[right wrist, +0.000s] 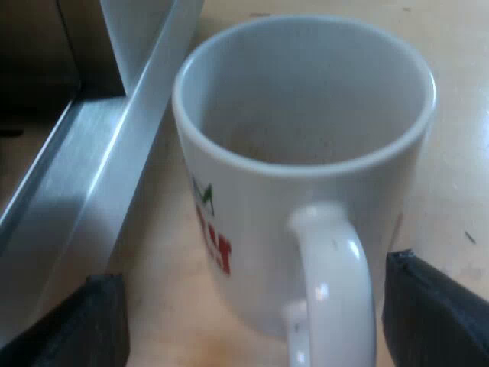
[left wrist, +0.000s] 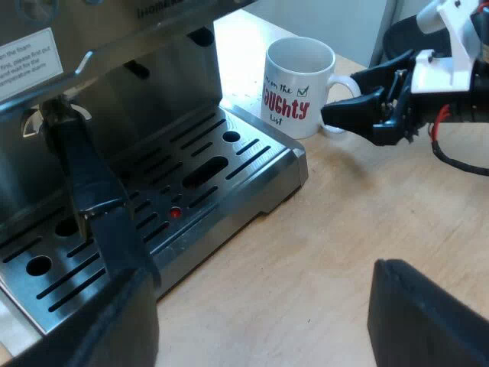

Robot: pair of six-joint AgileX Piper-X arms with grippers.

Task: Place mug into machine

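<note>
R end effector (right wrist: 256, 302) released astride mug (right wrist: 237, 222) handle; L end effector (left wrist: 263, 294) released by drip tray (left wrist: 279, 159).

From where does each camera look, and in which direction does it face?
Left wrist view: on the left arm, faces across the drip tray toward the mug and the right tool at its handle; the left tool, open, shows near.
Right wrist view: on the right arm, looks down at the mug's handle between its own open fingers.
Both show the mug beside the drip tray.
</note>
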